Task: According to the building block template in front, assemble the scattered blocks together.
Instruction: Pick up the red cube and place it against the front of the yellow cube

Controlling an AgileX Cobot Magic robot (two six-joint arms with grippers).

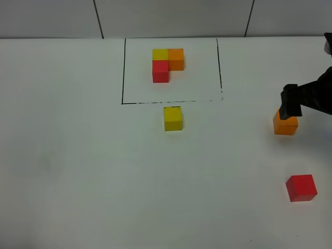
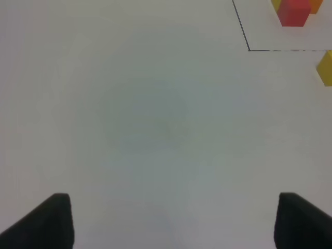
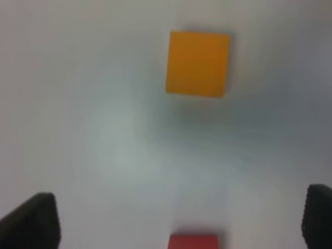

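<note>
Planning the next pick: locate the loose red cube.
Exterior high view: the loose red cube lies low on the far right, apart from the orange cube above it.

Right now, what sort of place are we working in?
Probably a lab test bench: a plain white table, a black rectangle drawn on it around a three-cube template, and a loose yellow cube.

The black right gripper (image 1: 290,106) hides a top corner of the loose orange cube (image 1: 286,126). The left wrist view cuts off the framed three-cube cluster (image 2: 294,13) and loose yellow cube (image 2: 326,67). The blurry right wrist view cuts off the red cube (image 3: 193,241).
</note>
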